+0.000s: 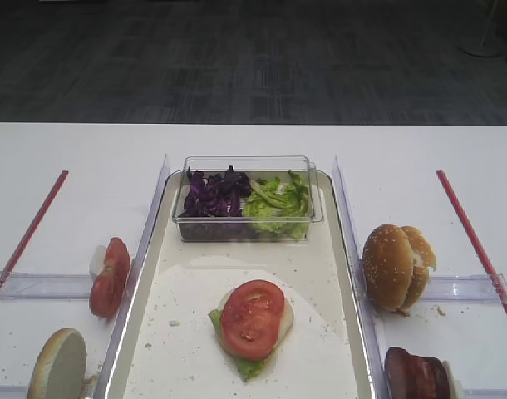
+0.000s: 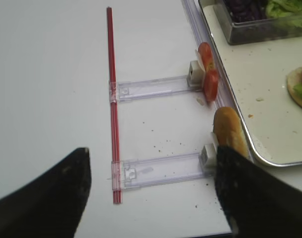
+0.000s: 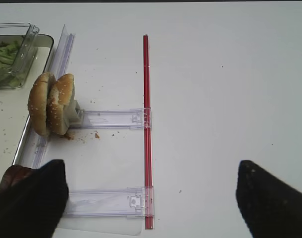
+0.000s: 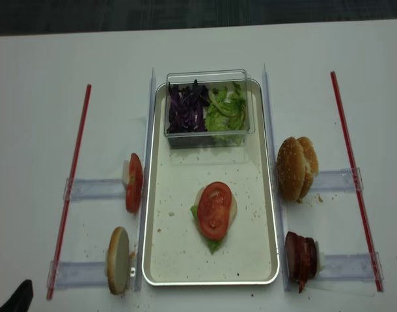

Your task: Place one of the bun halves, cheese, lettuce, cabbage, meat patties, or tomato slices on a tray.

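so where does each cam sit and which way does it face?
Exterior high: front of the table, angled down at the tray; no robot parts visible.
Realsense: nearly straight down; dark tip at the bottom-left corner.
Right wrist: above the right side, sesame bun halves; right hand open.
Left wrist: above the left side, tomato slices; left hand open.
Both exteriors share the stacked burger.

My tray [image 1: 341,274] sits centred on the table [image 1: 79,150]. A tub [image 1: 247,199] stands at its far end; a tomato slice [image 1: 252,318] lies on a stack nearer me. More tomato slices [image 1: 110,277] stand left of it, bun halves [image 1: 395,266] right.
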